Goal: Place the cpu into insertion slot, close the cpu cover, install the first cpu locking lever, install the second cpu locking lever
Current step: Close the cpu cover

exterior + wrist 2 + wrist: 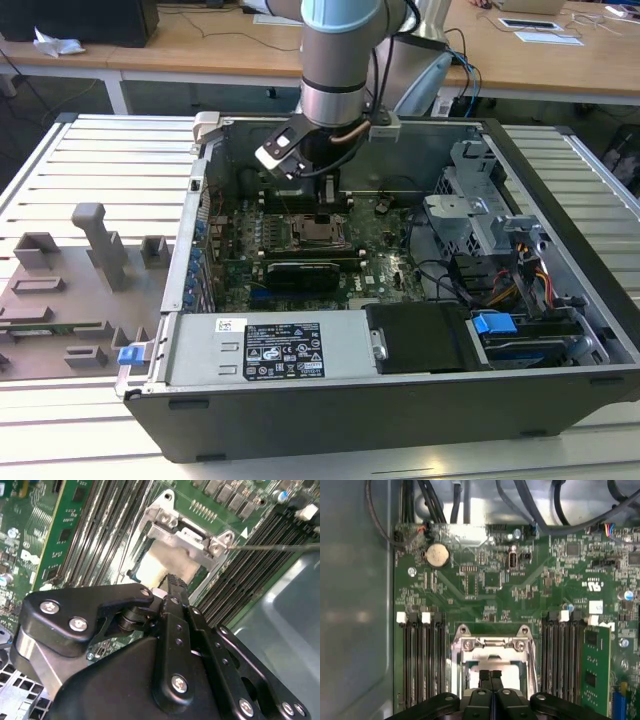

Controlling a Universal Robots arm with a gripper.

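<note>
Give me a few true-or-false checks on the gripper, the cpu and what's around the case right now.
1. The gripper hangs over the insertion slot inside the open computer case. True.
2. The fingers are spread wide. False: in the first wrist view their tips meet.
3. The cpu shows its silvery top within the slot's frame. True.
4. The grey moulded tray lies to the exterior view's right of the case. False: it lies to the case's left in that view.
</note>
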